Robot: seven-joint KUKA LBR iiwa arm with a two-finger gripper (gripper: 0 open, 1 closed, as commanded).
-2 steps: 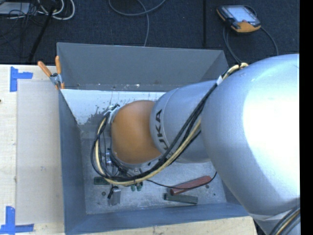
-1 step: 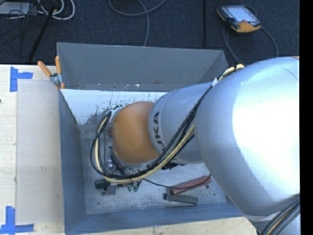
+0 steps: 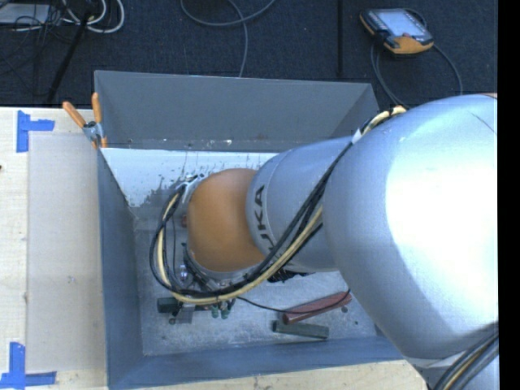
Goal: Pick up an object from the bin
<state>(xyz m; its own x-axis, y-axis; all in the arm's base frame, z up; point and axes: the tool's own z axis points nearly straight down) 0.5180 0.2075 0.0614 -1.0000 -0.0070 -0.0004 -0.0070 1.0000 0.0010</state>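
The arm [image 3: 406, 242] reached deep into the bin [image 3: 118, 242], its orange wrist cover [image 3: 219, 218] low over the floor, probably in the descent to grasp. The gripper [image 3: 185, 301] sat beneath it, and whether it was open or closed could not be told. A reddish-brown curved strip [image 3: 318, 305] and a grey flat bar [image 3: 301, 329] lay to its right. What lay under it was hidden, so the next move called for closing blind.

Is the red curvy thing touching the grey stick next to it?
Cannot tell. Camera view: the reddish curved strip and grey stick nearly meet at their left ends, no plain gap.
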